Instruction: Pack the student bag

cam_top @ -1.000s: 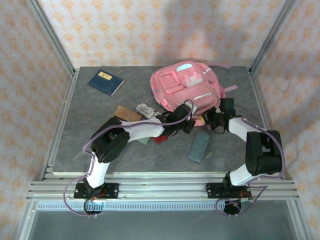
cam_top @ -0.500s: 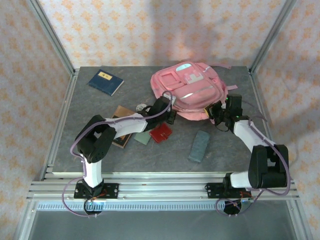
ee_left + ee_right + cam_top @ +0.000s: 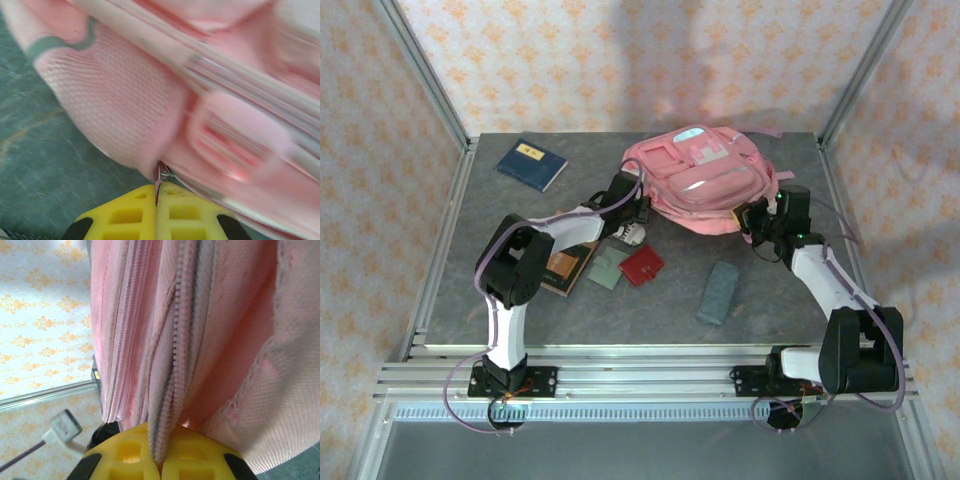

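Student bag: the pink student bag point(image 3: 705, 185) lay on the far right part of the grey tabletop point(image 3: 520, 310), with its front pockets facing up.
Left end effector: the left end effector point(image 3: 632, 208) was at the left edge of the bag. In the left wrist view its yellow fingers point(image 3: 130, 217) were pressed together, and a thin metal piece that looked like a zip pull point(image 3: 159, 174) was pinched between them, just below the pink mesh pocket point(image 3: 115, 115).
Right end effector: the right end effector point(image 3: 752, 218) was at the near right edge of the bag. In the right wrist view it was clenched on a fold of pink fabric point(image 3: 175, 350) with zip teeth running along it.
Blue book: the blue book point(image 3: 532, 164) lay at the far left of the tabletop, well apart from the bag.
Brown notebook: the brown notebook point(image 3: 565, 268) lay partly under the left arm.
Green card: the green card point(image 3: 605, 268) was between the notebook and the red wallet point(image 3: 642, 265).
Grey pouch: the long grey pouch point(image 3: 719, 291) lay alone, nearer than the bag.
Small white object: the small white object point(image 3: 632, 235) was just beside the left end effector — it was too small to say what it was.
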